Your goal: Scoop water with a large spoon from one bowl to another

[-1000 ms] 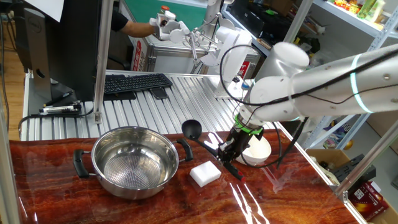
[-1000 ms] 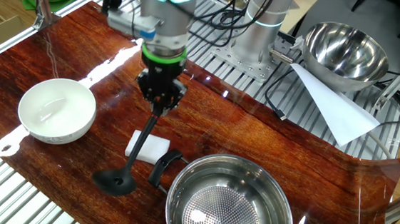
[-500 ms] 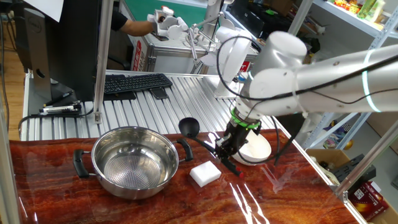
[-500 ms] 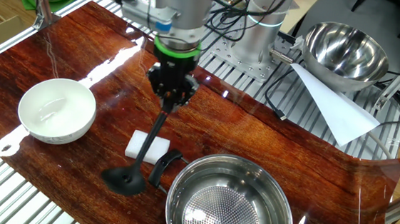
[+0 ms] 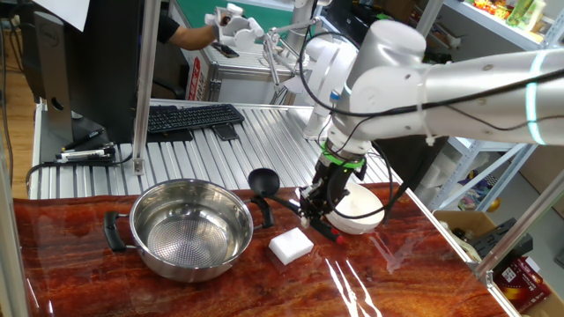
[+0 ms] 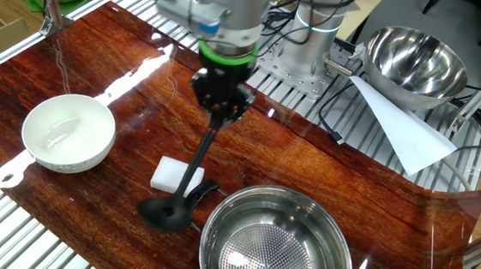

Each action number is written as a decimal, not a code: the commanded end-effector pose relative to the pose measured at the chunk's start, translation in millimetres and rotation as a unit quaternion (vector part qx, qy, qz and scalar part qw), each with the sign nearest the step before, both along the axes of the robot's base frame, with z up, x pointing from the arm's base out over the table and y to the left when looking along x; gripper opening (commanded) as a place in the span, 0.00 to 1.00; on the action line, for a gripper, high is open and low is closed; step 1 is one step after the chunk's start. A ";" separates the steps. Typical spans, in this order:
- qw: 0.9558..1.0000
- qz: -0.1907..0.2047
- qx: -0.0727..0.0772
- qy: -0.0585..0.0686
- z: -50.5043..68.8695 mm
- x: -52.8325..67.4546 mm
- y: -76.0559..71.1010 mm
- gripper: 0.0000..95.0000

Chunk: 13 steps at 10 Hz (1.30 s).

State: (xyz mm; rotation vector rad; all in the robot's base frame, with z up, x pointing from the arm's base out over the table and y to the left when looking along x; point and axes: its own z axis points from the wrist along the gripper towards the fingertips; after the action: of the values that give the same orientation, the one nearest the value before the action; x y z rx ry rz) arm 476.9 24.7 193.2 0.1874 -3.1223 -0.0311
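My gripper [image 5: 315,208] [image 6: 221,117] is shut on the upper end of the large spoon's thin black handle. The spoon's round black cup [image 5: 263,181] [image 6: 164,215] hangs in the air just beside the rim of the steel pot [image 5: 190,228] [image 6: 276,246], close to one of the pot's black side handles. The pot shows a perforated-looking bottom; I cannot tell whether it holds water. The plain white bowl [image 5: 359,208] [image 6: 68,131] sits on the red-brown table on the far side of the gripper from the pot, partly hidden by the arm in one fixed view.
A white rectangular block [image 5: 291,246] [image 6: 177,177] lies on the table under the spoon handle. A second steel bowl [image 6: 414,60] and a white paper sheet [image 6: 400,130] lie near the arm's base. A keyboard [image 5: 192,117] rests on the ribbed metal surface behind.
The gripper has carried the spoon up and sideways toward the steel pot, away from the white bowl; the cup now hangs beside the pot's handle.
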 end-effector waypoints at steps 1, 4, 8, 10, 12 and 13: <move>1.000 -0.015 -0.005 0.010 12.2 -11.5 20.3 0.00; 0.999 -0.026 -0.014 0.029 23.1 -29.6 44.7 0.00; 0.998 -0.035 -0.017 0.039 27.5 -43.9 62.9 0.00; 0.999 -0.035 -0.014 0.038 27.2 -49.7 67.2 0.00; 0.998 -0.037 -0.013 0.048 26.3 -52.0 67.4 0.00; 0.998 -0.037 -0.016 0.048 25.3 -51.7 68.0 0.00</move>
State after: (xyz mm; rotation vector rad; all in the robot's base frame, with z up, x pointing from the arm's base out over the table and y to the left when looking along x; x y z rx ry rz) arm 423.9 93.0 218.9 0.0657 -3.0238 0.0055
